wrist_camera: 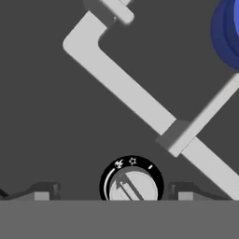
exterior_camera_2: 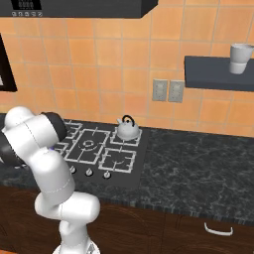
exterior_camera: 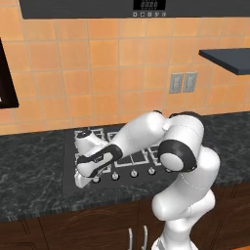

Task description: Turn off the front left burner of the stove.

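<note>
I can read no words; small white symbols ring the knob (wrist_camera: 132,186) on the stove (wrist_camera: 56,116), and the hood display (exterior_camera: 149,5) digits blur.

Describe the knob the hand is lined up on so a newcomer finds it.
Start at the black stove set in the dark counter. Silver knobs run along its front edge; take the leftmost knob, framed between the hand's fingertips. Its neighbours sit to the right, clear of the hand.

You face orange tile wall (exterior_camera_2: 114,64). Twin grey outlets (exterior_camera_2: 167,91) sit on it, right of centre. Dark shelf (exterior_camera_2: 218,74) right of outlets carries white cup (exterior_camera_2: 240,58). Black marbled counter (exterior_camera_2: 198,168) runs below outlets, over dark wood cabinets (exterior_camera_2: 163,230).
</note>
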